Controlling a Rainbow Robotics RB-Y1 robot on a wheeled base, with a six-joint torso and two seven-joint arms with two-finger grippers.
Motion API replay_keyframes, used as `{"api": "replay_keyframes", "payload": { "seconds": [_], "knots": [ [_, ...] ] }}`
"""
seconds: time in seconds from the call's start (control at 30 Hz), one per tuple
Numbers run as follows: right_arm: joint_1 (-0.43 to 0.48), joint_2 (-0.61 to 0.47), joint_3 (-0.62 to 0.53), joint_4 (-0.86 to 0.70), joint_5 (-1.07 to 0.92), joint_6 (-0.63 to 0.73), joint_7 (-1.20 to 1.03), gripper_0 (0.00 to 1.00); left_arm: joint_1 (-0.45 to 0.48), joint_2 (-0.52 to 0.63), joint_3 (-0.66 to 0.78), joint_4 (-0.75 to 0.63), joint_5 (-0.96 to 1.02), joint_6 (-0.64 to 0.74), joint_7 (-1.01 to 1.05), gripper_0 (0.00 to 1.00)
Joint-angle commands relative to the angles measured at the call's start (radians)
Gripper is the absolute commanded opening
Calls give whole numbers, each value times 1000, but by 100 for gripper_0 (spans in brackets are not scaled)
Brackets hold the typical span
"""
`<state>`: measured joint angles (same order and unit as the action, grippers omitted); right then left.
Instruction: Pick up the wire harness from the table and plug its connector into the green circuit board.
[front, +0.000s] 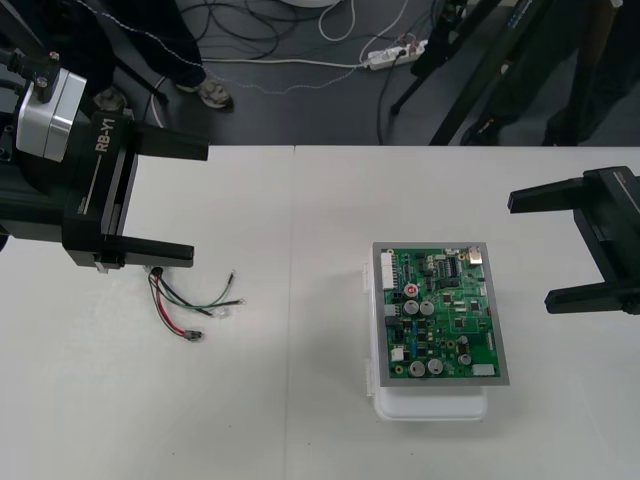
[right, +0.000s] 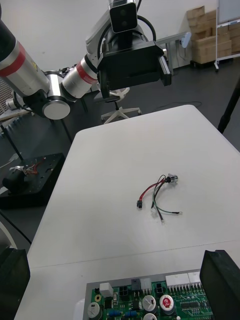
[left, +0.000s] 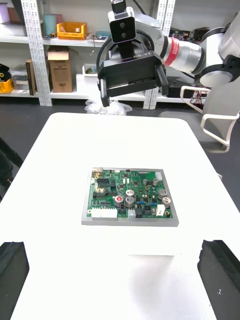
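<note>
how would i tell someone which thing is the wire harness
On the table, look to the robot's left side, beside the open left gripper. The wire harness is a loose bundle of thin red, black and green wires, lying apart from the green circuit board.

We take this for a lab or workshop. Cables (front: 300, 64) and a power strip (front: 395, 55) lie on the dark floor (front: 300, 115) beyond the table (front: 290, 400).

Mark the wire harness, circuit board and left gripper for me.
wire harness (front: 190, 304): front view, middle of its wires.
green circuit board (front: 440, 315): front view, middle of the board.
left gripper (front: 197, 201): front view, midway between its open fingertips.
</note>
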<state>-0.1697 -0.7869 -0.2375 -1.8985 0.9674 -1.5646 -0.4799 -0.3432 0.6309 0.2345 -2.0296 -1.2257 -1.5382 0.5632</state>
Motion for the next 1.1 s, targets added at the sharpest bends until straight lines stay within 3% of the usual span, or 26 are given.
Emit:
{"api": "replay_keyframes", "payload": {
  "seconds": [0.03,1.1],
  "knots": [
    [7,-6,-31,-2,-4,-6,44,100,-33,-5,22,-6,14,-11,4,100],
    [7,-6,-31,-2,-4,-6,44,100,-33,-5,22,-6,14,-11,4,100]
  ]
}}
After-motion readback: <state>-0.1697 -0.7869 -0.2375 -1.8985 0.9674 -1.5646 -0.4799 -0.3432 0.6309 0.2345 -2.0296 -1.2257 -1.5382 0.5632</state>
